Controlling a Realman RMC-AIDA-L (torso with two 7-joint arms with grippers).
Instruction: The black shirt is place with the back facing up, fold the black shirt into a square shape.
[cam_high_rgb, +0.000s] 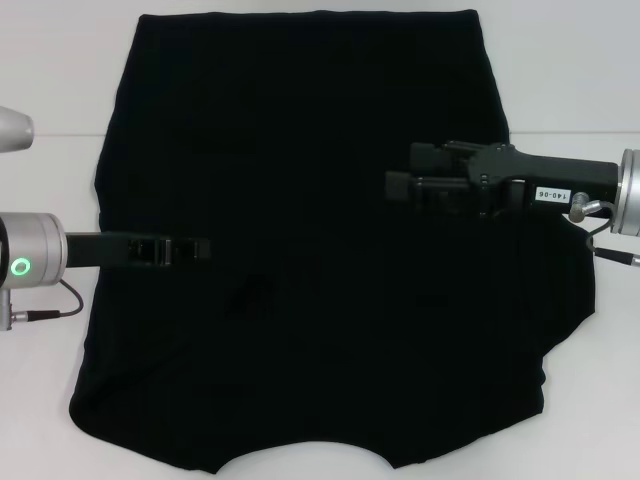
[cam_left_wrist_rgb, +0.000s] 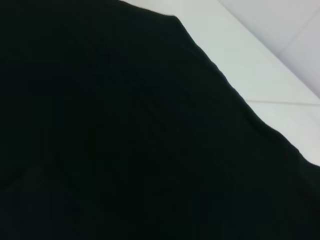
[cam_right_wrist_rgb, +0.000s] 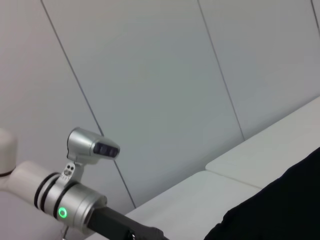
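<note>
The black shirt (cam_high_rgb: 310, 200) lies spread flat on the white table (cam_high_rgb: 50, 170), its curved neckline at the near edge. One sleeve sticks out on the right side (cam_high_rgb: 575, 290). My left gripper (cam_high_rgb: 200, 248) reaches in from the left, low over the shirt's left middle. My right gripper (cam_high_rgb: 398, 172) comes in from the right above the shirt's upper right part, its two fingers apart with nothing seen between them. In the left wrist view the shirt (cam_left_wrist_rgb: 125, 140) fills most of the picture. The right wrist view shows a corner of the shirt (cam_right_wrist_rgb: 280, 210) and the left arm (cam_right_wrist_rgb: 70, 205).
White table surface (cam_left_wrist_rgb: 260, 65) borders the shirt on all sides. A grey panelled wall (cam_right_wrist_rgb: 165, 85) stands behind the table. A silver-grey device (cam_high_rgb: 12, 127) sits at the far left edge.
</note>
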